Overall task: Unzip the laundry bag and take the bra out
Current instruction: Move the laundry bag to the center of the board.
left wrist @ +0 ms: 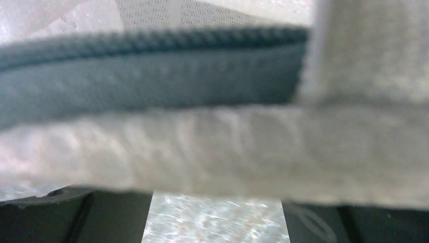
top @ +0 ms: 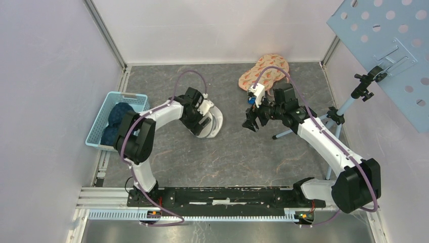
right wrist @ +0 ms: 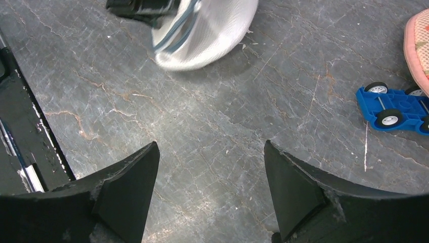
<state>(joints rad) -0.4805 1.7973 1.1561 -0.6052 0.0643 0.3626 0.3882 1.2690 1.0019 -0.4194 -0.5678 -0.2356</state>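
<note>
The white mesh laundry bag (top: 215, 126) lies mid-table, its grey-blue zipper band (left wrist: 152, 76) filling the left wrist view. My left gripper (top: 205, 115) sits right on the bag. Its dark fingers (left wrist: 50, 217) stand wide apart and open, with the bag's white rim (left wrist: 202, 152) across them and table showing between. A peach patterned bra (top: 264, 73) lies at the back of the table, outside the bag; its edge (right wrist: 419, 45) shows in the right wrist view. My right gripper (top: 250, 123) hovers open and empty between bag (right wrist: 207, 30) and bra, over bare table (right wrist: 210, 147).
A blue toy car (right wrist: 392, 109) lies upside down next to the bra. A light blue basket (top: 103, 109) with dark blue cloth stands at the left wall. A tripod stand (top: 303, 126) and a perforated blue board (top: 389, 45) are on the right.
</note>
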